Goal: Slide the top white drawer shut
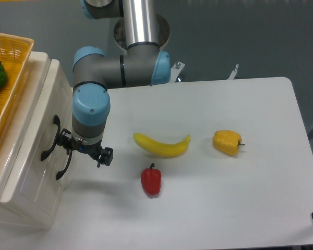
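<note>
Gripper [86,152] against top white drawer [34,125] front, beside black handle [50,136]; finger spread unclear. Banana [161,145] at 3 o'clock.

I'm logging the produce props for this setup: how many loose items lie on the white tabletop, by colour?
Yellow: 2, the banana and the yellow pepper
Red: 1, the red pepper
Total: 3

Glossy cream plastic top white drawer [34,130]
</note>
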